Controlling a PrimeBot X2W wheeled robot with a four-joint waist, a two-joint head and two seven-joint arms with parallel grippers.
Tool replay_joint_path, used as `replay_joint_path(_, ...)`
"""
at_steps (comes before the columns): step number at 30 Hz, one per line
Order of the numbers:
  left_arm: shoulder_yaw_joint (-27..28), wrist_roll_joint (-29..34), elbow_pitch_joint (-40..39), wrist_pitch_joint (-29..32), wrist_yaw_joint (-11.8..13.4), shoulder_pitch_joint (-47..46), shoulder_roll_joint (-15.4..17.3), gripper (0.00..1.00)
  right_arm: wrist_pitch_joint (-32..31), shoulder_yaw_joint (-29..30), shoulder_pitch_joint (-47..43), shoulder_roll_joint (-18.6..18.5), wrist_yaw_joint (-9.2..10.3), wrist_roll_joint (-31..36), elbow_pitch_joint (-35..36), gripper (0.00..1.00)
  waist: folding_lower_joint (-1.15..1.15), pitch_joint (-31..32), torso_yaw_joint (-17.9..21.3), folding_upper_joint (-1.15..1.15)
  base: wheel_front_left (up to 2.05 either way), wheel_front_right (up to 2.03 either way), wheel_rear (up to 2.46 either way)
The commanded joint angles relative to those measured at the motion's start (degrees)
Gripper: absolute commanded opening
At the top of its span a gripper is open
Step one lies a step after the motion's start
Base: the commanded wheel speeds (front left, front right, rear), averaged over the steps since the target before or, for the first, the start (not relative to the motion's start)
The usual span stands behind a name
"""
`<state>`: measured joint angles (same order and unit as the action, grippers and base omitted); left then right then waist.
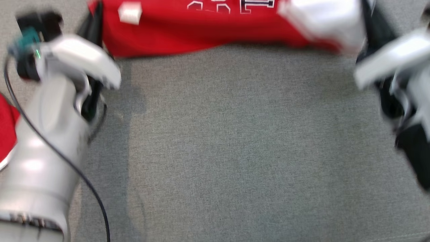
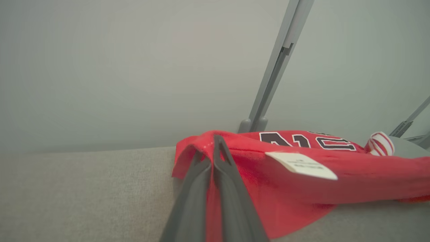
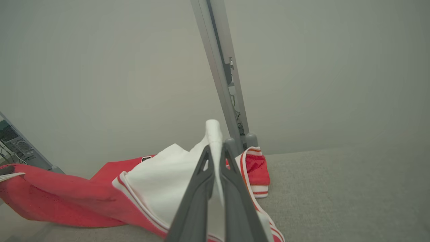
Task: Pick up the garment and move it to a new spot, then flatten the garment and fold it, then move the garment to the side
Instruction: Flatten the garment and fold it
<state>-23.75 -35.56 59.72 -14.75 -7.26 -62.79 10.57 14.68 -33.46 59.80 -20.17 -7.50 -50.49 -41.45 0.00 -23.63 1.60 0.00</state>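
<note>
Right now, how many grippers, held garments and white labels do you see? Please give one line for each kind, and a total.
Grippers: 2, the left gripper and the right gripper, each shut on the jersey.
Garments held: 1, the red jersey.
White labels: 1, the label on the jersey.
Total: 4.

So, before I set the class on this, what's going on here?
A two-armed robot is handling a red garment with black lettering on a grey fabric surface. Its left gripper is shut on a red edge, and its right gripper on a white section. The garment spans between them, rumpled, not yet flattened or folded.
</note>
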Motion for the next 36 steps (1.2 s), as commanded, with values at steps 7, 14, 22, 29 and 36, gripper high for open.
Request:
replay_joint_path(7,5.13,-0.53,-14.49,-0.38,1.6,22.52,2.65,0.0,0.56,6.18,-27.03,-1.83,0.02,-2.7,15.67,0.0,0.0,4.04,1.11,0.0,0.0,0.0,0.0)
replay_joint_path(14,6.64,0.7,-34.11,0.79,8.12,43.18,5.41,0.0,0.6,13.89,-45.56,-0.5,0.02,1.22,25.84,0.0,0.0,7.43,0.76,0.0,0.0,0.0,0.0)
replay_joint_path(22,5.42,1.21,-61.74,12.29,19.37,63.96,9.0,0.0,-4.53,21.15,-61.35,0.91,0.02,6.62,35.31,0.0,0.0,11.46,-0.87,0.0,0.0,0.0,0.0)
replay_joint_path(29,5.37,1.69,-75.37,18.27,26.31,73.78,10.63,0.0,-13.47,28.98,-71.1,3.42,0.02,11.61,43.42,0.0,0.0,13.61,-1.93,0.0,0.0,0.0,0.0)
replay_joint_path(36,5.2,2.48,-82.52,21.69,29.76,77.7,11.95,0.0,-21.42,35.18,-75.83,6.68,0.02,16.8,52.99,0.0,0.0,13.15,-2.25,0.0,0.0,0.0,0.0)
